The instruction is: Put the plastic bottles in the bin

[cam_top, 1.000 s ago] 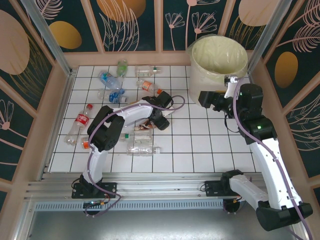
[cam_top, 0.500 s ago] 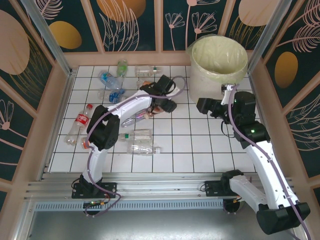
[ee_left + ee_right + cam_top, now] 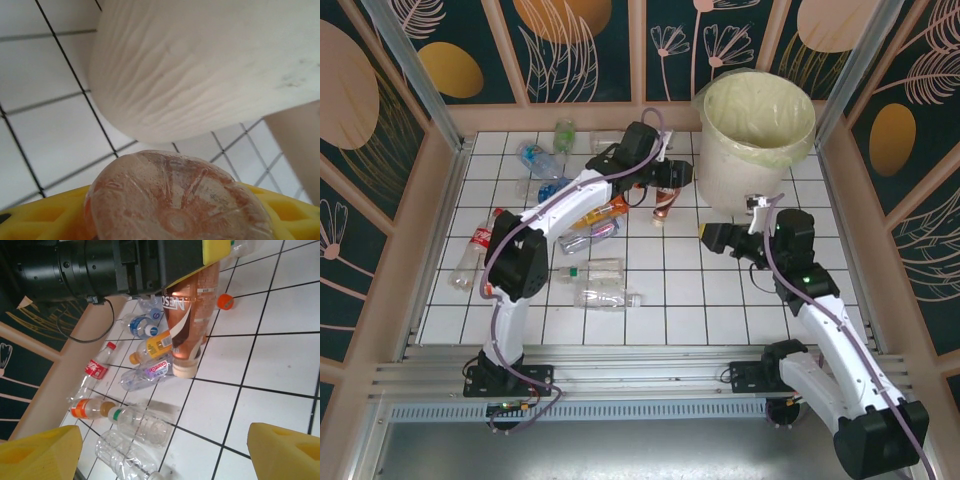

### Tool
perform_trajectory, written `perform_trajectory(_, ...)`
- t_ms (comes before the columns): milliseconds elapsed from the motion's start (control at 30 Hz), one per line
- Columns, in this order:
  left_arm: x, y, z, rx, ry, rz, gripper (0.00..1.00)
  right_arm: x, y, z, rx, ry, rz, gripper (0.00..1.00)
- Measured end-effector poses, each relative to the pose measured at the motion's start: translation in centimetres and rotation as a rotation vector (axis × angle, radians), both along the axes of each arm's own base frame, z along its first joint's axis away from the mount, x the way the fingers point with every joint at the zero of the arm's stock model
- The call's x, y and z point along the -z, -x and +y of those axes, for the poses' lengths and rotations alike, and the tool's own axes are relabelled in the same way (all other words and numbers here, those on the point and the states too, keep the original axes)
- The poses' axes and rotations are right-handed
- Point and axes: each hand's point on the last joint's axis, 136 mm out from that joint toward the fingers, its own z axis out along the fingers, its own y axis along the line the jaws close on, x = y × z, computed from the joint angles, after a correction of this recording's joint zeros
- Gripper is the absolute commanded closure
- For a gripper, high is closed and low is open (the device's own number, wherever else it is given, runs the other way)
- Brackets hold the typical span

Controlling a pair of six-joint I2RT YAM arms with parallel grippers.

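Left gripper (image 3: 668,187), clamping the brown-labelled bottle (image 3: 663,206), is now carrying it up toward the bin (image 3: 730,160); right gripper (image 3: 707,237) is gaping wide, empty.

You have about twelve plastic bottles (image 3: 605,298) to count, a few partly hidden behind the arm, and one bin (image 3: 728,175).
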Motion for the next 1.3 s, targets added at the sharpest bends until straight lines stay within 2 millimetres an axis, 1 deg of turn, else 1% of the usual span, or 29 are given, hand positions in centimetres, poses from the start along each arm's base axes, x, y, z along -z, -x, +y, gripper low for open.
perform_trajectory(167, -0.9, 1.4, -0.7, -0.02, 0.166, 0.108, 0.39, 1.2, -0.4, 0.7, -0.018, -0.023, 0.003, 0.11)
perform_trajectory(300, -1.8, 2.5, -0.3, -0.053, 0.271, 0.162, 0.4, 2.6, -0.7, 2.0, -0.047, -0.026, 0.031, 0.12)
perform_trajectory(400, -2.7, 2.9, -0.2, -0.068, 0.343, 0.184, 0.4, 3.4, -1.0, 3.0, -0.072, -0.027, 0.044, 0.15)
perform_trajectory(467, -3.2, 3.0, -0.2, -0.073, 0.38, 0.191, 0.39, 3.7, -1.3, 3.5, -0.08, -0.03, 0.049, 0.19)
perform_trajectory(700, -4.1, 3.3, -0.7, -0.065, 0.439, 0.204, 0.39, 5.5, -2.8, 5.3, -0.1, -0.017, 0.103, 0.28)
perform_trajectory(800, -4.3, 3.4, -0.9, -0.061, 0.448, 0.203, 0.39, 5.6, -3.5, 6.3, -0.116, -0.009, 0.106, 0.34)
perform_trajectory(833, -4.3, 3.4, -0.9, -0.059, 0.449, 0.206, 0.39, 5.5, -3.7, 6.6, -0.121, -0.008, 0.103, 0.37)
perform_trajectory(933, -4.3, 3.5, -1.0, -0.058, 0.45, 0.209, 0.39, 5.0, -4.2, 7.2, -0.124, -0.01, 0.089, 0.51)
perform_trajectory(1033, -4.4, 3.6, -1.1, -0.054, 0.456, 0.21, 0.38, 5.1, -4.4, 7.1, -0.11, -0.001, 0.086, 0.66)
perform_trajectory(1167, -4.4, 3.6, -1.1, -0.054, 0.456, 0.209, 0.37, 5.1, -4.5, 7.1, -0.113, 0.016, 0.066, 0.74)
perform_trajectory(1233, -4.4, 3.6, -1.1, -0.055, 0.456, 0.209, 0.33, 5.1, -4.5, 7.1, -0.111, 0.019, 0.065, 0.75)
perform_trajectory(1267, -4.4, 3.6, -1.1, -0.055, 0.456, 0.209, 0.29, 5.2, -4.5, 7.1, -0.111, 0.02, 0.066, 0.76)
perform_trajectory(1300, -4.5, 3.6, -1.1, -0.056, 0.458, 0.212, 0.21, 5.2, -4.4, 7.1, -0.111, 0.022, 0.066, 0.77)
